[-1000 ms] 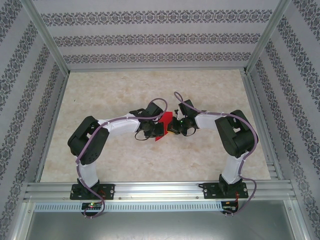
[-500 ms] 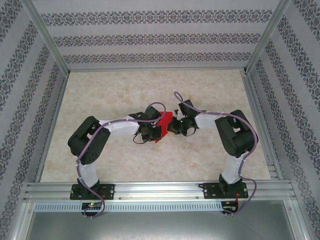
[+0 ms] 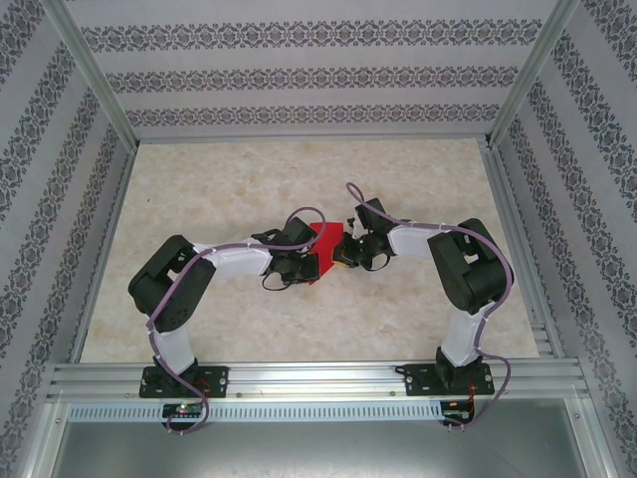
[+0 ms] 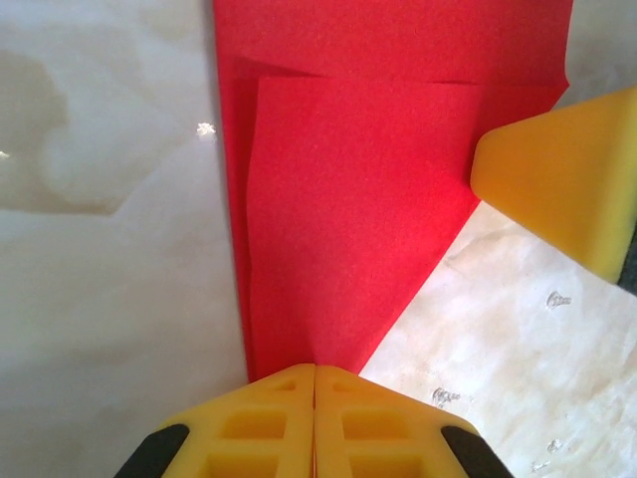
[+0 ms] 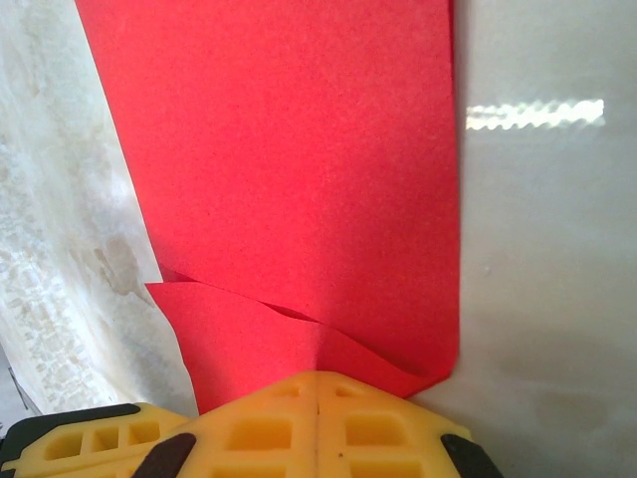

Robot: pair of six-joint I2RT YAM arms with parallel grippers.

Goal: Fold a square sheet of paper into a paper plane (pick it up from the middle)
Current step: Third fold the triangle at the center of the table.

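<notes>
Near the centre of the top view, you have the thin bright red sheet of paper (image 3: 324,241), partly folded, clenched at one edge by the right tool (image 5: 317,378) while the shut left tool slides over the opposite edge.

The right gripper (image 5: 317,380), jaws pressed together, pinches the folded red paper (image 5: 299,169) over a marbled table (image 5: 547,299).

Top view high above table (image 3: 249,179), both wrist views close, sharing red paper (image 4: 348,199)
</notes>
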